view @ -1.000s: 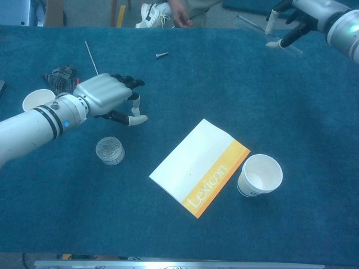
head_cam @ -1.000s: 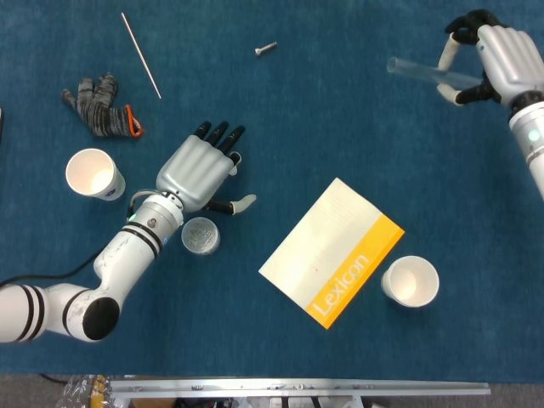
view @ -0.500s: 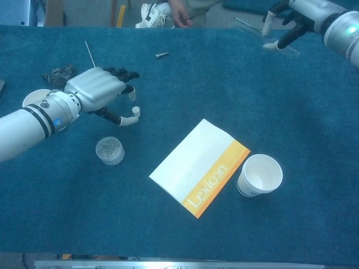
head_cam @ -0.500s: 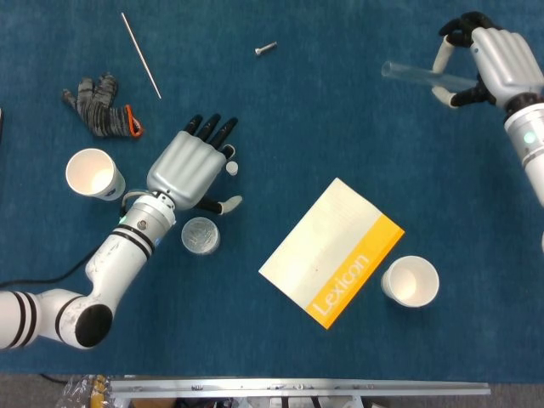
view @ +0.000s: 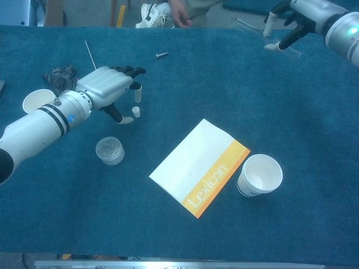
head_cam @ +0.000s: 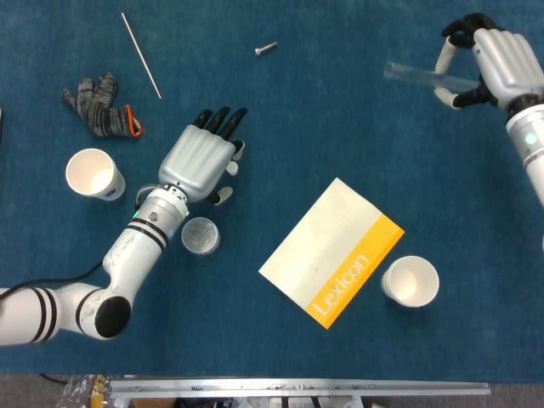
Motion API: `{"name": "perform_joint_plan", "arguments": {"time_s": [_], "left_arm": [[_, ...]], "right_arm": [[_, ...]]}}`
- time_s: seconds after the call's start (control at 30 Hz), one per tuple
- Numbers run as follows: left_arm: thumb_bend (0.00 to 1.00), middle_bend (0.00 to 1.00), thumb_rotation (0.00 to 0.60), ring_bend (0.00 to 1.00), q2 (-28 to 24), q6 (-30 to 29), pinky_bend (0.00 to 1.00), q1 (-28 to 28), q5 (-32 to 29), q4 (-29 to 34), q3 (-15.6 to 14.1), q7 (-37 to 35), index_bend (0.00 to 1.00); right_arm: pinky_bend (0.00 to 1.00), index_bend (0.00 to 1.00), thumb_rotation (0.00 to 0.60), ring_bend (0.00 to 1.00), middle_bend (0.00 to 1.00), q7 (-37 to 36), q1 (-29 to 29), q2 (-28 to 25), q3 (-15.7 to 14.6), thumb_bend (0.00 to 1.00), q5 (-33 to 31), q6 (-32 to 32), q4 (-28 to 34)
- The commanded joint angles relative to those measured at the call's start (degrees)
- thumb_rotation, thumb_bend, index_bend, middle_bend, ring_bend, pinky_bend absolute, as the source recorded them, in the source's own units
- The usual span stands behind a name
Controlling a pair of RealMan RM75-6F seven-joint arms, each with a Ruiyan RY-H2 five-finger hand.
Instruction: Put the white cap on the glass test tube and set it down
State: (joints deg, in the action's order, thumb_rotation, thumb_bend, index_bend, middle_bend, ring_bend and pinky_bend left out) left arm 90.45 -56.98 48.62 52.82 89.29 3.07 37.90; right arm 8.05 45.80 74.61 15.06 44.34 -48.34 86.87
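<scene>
Overhead, the right hand [head_cam: 497,64] held the glass tube [head_cam: 416,75] up at the far right corner of the blue table [head_cam: 340,127], pinched between thumb and fingers, the tube lying roughly level and pointing left. The left hand [head_cam: 200,157] was spread palm-down over the white cap [head_cam: 230,168], which sat on the cloth just beside its fingertips; no finger plainly closed on it, so that hand held nothing. Near it lay a small round tin [head_cam: 201,235], a paper cup [head_cam: 94,173], a glove [head_cam: 101,105], a thin rod [head_cam: 140,54] and a screw [head_cam: 265,49]. A Lexicon booklet [head_cam: 331,252] and a second cup [head_cam: 410,281] lay well apart to the right.

From the chest view, the cap [view: 136,111] stood on the cloth between thumb and fingers of the left hand [view: 106,89], not lifted. The right hand [view: 291,22] gripped the tube [view: 261,31] at the top edge.

By my judgement only the tube was in hand: picking up the cap, capping the tube and setting it down all remained
</scene>
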Motion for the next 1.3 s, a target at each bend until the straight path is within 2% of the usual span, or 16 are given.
{"name": "perform_joint_plan", "arguments": {"time_s": [0.03,0.67,1.3], "left_arm": [[0.22,0.0,0.514,0.0,1.0,0.2,0.0,0.1,0.1,-1.3,0.3,-0.3,0.39],[0.23,0.01,0.533,0.0,5.5,2.7,0.0,0.2,0.4,-9.2,1.5,-2.6,0.45],[0.26,0.03,0.584,0.0,6.5,3.9,0.0,0.0,0.9,-11.0,2.1,-3.4,0.48]], "right_arm": [[0.23,0.66,0.6,0.12,0.28,0.0,0.0,0.0,0.0,0.25,0.0,0.1,0.0],[0.23,0.66,0.6,0.12,0.28,-0.5,-0.4,0.0,-0.2,0.25,0.2,0.5,-0.9],[0.23,0.66,0.6,0.12,0.28,-1.0,-0.6,0.4,-0.1,0.25,0.4,0.6,-1.5]]}}
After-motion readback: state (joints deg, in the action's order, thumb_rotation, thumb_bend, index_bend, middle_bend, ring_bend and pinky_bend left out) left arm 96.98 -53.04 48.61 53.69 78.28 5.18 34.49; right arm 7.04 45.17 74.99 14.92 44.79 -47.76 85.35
